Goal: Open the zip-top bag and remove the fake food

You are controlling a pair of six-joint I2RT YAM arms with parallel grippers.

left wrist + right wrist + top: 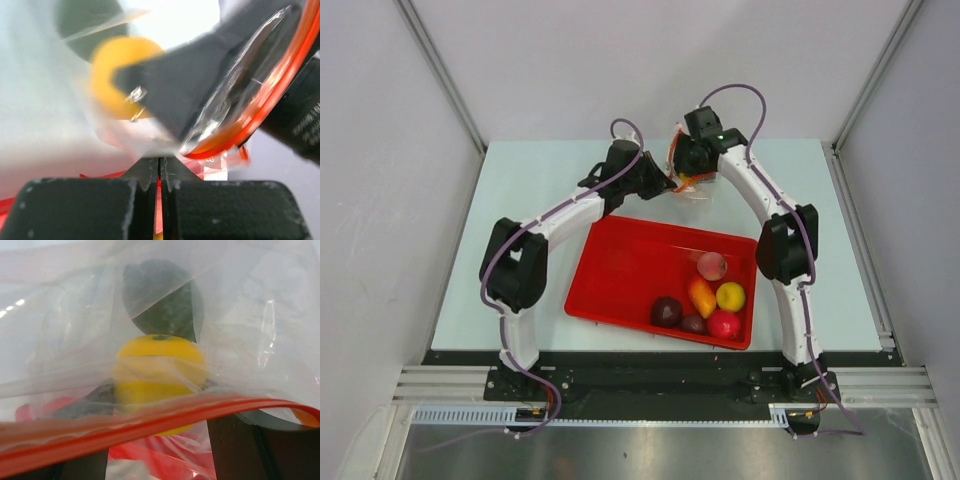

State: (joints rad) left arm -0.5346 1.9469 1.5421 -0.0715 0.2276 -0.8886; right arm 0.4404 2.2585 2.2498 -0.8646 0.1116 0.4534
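The zip-top bag (694, 186) hangs between both grippers over the far middle of the table. My left gripper (667, 184) is shut on the bag's edge; in the left wrist view its jaws (160, 172) pinch clear film and the orange-red zip strip (270, 95). My right gripper (688, 168) reaches past the zip strip (150, 424) into the bag. Its fingers (235, 445) sit on either side of a yellow fake food (157, 360), touching it. The same yellow piece (112, 75) shows blurred through the film. Behind it is a dark green rounded shape (165, 300) that I cannot identify.
A red tray (625, 265) lies on the table in front of the arms. Several fake foods lie in its right half: pink (711, 265), orange (702, 297), yellow (731, 296), red (724, 324) and maroon (667, 311). Grey walls enclose the table.
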